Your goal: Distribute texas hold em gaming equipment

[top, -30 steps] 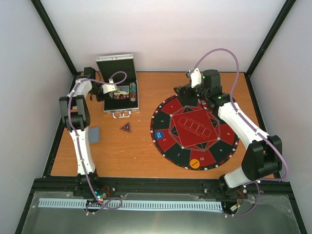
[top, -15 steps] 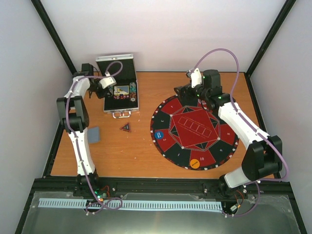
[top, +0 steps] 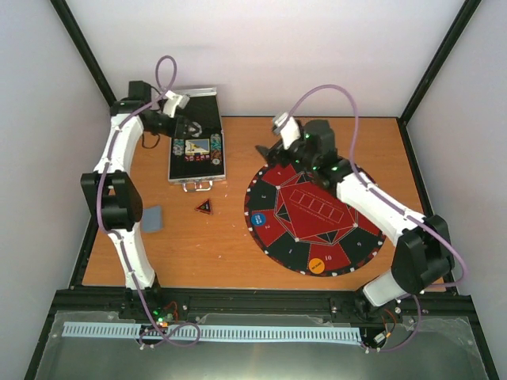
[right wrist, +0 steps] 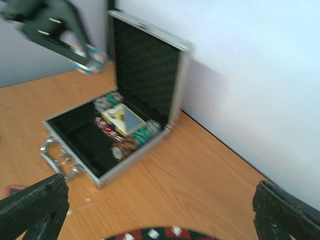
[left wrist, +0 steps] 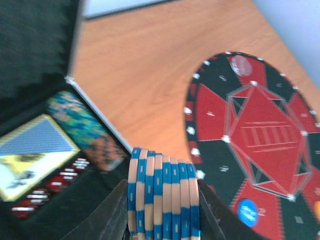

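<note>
Left gripper clamps blue chips, seemingly above the case; right gripper gapes, empty. Next I'd carry them to the mat.

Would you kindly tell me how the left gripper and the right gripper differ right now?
The left gripper is shut on a stack of blue-and-tan poker chips; the right gripper stands wide open and empty. The left gripper hangs by the open case; the right gripper is near the round mat's far edge. Both have dark jaws.
</note>
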